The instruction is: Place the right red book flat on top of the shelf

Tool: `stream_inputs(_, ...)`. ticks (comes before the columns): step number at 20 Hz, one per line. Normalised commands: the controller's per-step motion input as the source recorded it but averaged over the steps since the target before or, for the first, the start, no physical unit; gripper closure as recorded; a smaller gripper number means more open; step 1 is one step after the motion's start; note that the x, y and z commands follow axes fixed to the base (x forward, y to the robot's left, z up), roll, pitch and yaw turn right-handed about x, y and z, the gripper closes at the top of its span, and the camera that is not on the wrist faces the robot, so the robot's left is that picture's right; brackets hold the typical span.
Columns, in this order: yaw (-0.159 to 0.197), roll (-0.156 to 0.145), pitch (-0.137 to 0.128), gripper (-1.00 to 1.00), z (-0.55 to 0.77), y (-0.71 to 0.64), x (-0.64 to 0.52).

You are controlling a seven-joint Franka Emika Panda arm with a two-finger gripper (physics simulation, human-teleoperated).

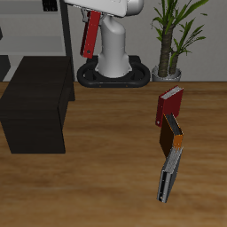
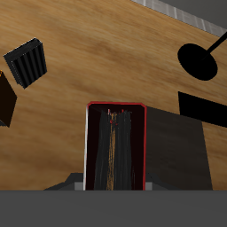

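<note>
The right red book (image 1: 90, 34), a thin dark red hardcover, hangs upright in the air beside the robot's white base, above the back of the wooden surface (image 1: 106, 177) and near the shelf (image 1: 35, 106) (a low, matte black box with a flat top). Well apart stand a second red book (image 1: 169, 106), a brown book with an orange spine (image 1: 172, 139) and a grey one. The hand (image 2: 115, 188) grips the right red book, whose dark page edges face the wrist camera.
</note>
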Motion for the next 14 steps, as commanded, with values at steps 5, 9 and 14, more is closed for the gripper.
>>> stream_inputs(5, 0.030, -0.166, -0.062, 1.00, 0.20, -0.22, -0.01)
stream_inputs(9, 0.038, -0.191, -0.062, 1.00, 0.28, -0.26, -0.06)
stream_inputs(14, -0.008, -0.158, -0.051, 1.00, 0.19, -0.15, -0.06)
